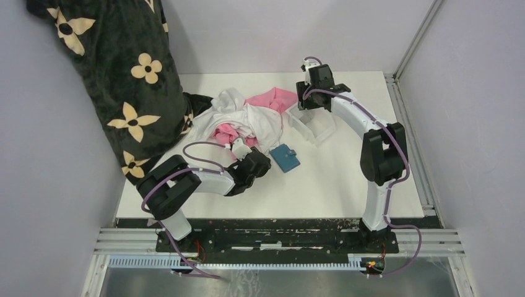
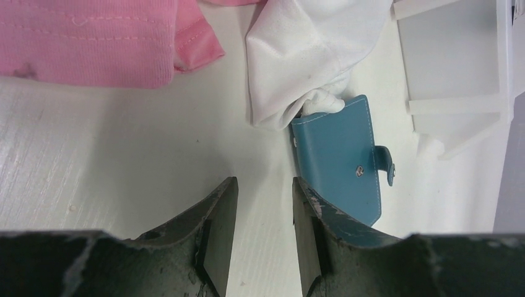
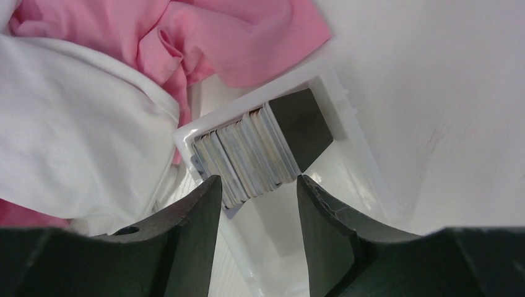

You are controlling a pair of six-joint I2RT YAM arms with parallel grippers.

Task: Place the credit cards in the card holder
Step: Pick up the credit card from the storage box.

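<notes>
- While no card is yet being gripped, the first pick is being judged as the step in hand: the right gripper (image 3: 257,182) is being held over the credit cards (image 3: 244,158), its 2 fingers being kept apart with nothing between them.
- The cards are being kept on edge in a tight row inside the clear tray (image 3: 365,167); thin, stiff, pale edges are being shown, with 1 dark face at the end of the row.
- The left gripper (image 2: 263,185) is being held low over the table (image 2: 124,154), its fingers likewise parted and empty, just beside the card holder (image 2: 337,154).
- The card holder is being seen as a teal, stitched, leather-like square, lying flat and closed with its tab unsnapped; 1 corner is being overlapped by soft, crumpled white cloth (image 2: 309,55), with ribbed pink cloth (image 2: 86,43) beyond.
- A narrow pinch on 1 card edge is being called for next, without neighbours being dragged along; the holder is being judged as needing to be opened first.
</notes>
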